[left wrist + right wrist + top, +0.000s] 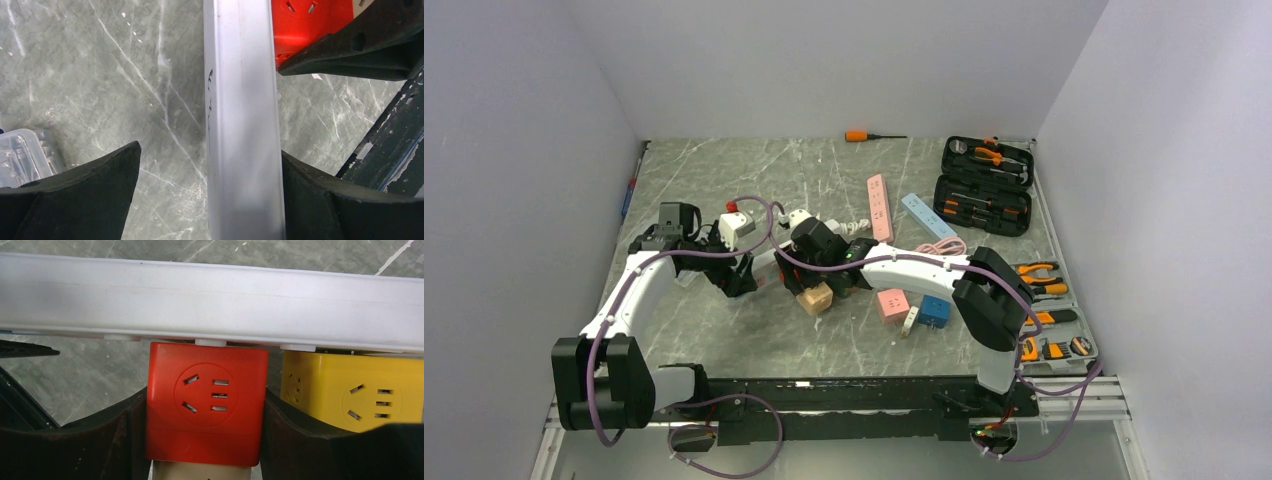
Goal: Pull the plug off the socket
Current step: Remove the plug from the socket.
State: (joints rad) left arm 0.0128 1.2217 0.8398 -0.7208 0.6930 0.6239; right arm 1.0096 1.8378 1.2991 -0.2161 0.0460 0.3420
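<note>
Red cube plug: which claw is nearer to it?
Right. The right gripper clamps the red cube plug from both sides; the left gripper stands open astride the white power strip, the cube just beyond it.

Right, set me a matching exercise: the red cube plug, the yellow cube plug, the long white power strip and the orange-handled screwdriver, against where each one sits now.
Things
1. red plastic cube plug
2. yellow plastic cube plug
3. long white plastic power strip
4. orange-handled screwdriver

Places
A. at the far edge of the grey marble table, away from both arms
B. between the fingers of the open left gripper
C. clamped by the right gripper
D. beside the clamped cube, not gripped

Pairs: 1-C, 2-D, 3-B, 4-A
</note>
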